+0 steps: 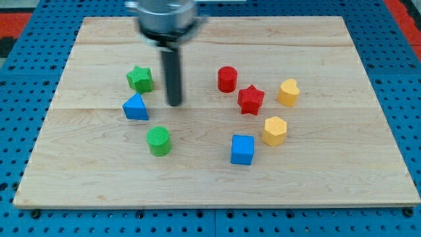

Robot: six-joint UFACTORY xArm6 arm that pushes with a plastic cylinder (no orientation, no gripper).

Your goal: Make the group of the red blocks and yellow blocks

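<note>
A red cylinder point(227, 78) and a red star point(250, 99) sit right of the board's centre. A yellow heart-shaped block point(288, 92) lies right of the star, and a yellow hexagonal block point(274, 130) lies below it. My tip point(174, 103) rests on the board left of centre. It is right of the green star point(140, 78) and the blue triangular block point(135, 106), above the green cylinder point(158, 141), and well left of the red cylinder. It touches no block.
A blue cube point(242, 149) sits just below-left of the yellow hexagonal block. The wooden board point(210, 184) lies on a blue perforated table. The arm's blurred housing point(164, 20) hangs over the board's top edge.
</note>
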